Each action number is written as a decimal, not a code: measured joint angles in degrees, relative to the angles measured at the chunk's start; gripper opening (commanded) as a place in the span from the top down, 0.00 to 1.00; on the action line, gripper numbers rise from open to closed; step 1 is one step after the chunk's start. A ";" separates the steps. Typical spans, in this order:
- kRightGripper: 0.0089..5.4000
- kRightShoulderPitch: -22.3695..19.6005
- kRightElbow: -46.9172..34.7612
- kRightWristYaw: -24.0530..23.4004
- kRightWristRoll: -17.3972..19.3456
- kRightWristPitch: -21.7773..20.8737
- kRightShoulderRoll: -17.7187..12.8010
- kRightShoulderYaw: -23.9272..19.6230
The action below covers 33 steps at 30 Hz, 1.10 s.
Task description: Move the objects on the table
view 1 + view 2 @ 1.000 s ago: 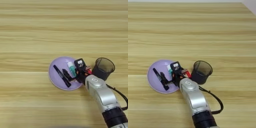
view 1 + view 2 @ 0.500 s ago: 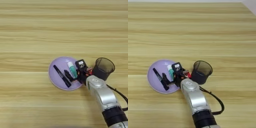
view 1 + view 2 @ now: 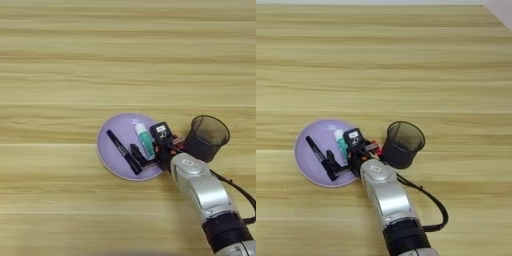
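Note:
A slim black marker pen (image 3: 123,152) lies diagonally in a lilac plate (image 3: 121,127) on the wooden table (image 3: 75,65). Beside it on the right lies a short white glue stick (image 3: 144,139) with a teal-green label, also in the plate. My right gripper (image 3: 148,145) reaches in over the plate's right rim, open. One black finger sits low beside the marker, the other stands right of the glue stick, which lies between them. The silver forearm (image 3: 385,195) comes up from the bottom edge.
A black mesh cup (image 3: 207,137) stands upright just right of the plate, close against the gripper's wrist. A black cable (image 3: 431,205) loops off the forearm to the right. Bare wood stretches above and left of the plate.
The glue stick now shows more fully. The gripper has stayed about where it was, and the marker has not moved.

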 measured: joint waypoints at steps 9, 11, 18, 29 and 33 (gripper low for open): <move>0.00 -0.18 0.70 0.03 -0.13 1.90 0.25 -0.02; 0.00 -0.60 1.52 -0.05 -0.51 2.07 0.25 0.01; 0.00 -1.22 3.36 -1.08 -1.95 2.31 0.03 0.54; 0.00 -1.76 4.27 -0.98 -3.38 4.55 -0.19 1.33; 0.00 -1.78 3.84 -0.53 -2.86 5.88 -0.07 1.05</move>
